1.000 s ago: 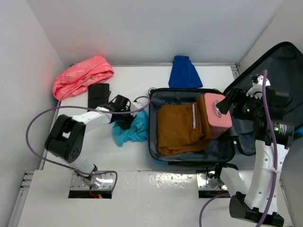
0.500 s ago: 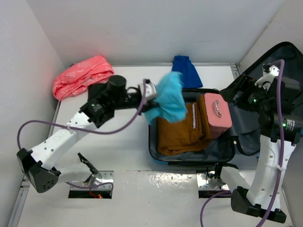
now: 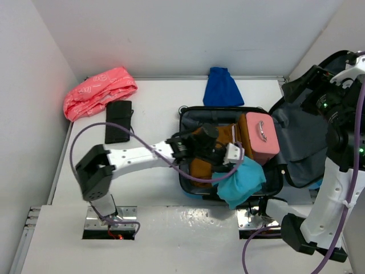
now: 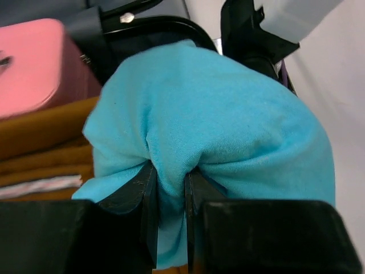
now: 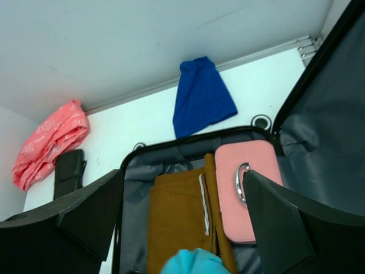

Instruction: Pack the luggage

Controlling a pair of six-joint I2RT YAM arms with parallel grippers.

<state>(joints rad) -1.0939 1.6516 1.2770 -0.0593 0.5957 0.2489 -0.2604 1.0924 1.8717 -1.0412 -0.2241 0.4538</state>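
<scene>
Tips of left hand (image 4: 170,180) buried in turquoise cloth (image 4: 217,108), which also covers the near-right corner of the luggage (image 3: 188,120). Its lid (image 3: 302,142) runs off the top view's right edge. Fingers (image 5: 74,220) of right hand (image 5: 182,188) dark, blurred, cropped at wrist view's bottom.

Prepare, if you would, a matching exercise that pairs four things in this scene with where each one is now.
Things:
1. turquoise cloth
2. pink case
3. dark blue cloth
4. black pouch

Places:
A. on the table beyond the luggage, near the back wall
B. inside the luggage, beside the brown garment
C. on the table next to the pink bag
D. pinched in the left gripper

Pairs: 1-D, 2-B, 3-A, 4-C.
</scene>
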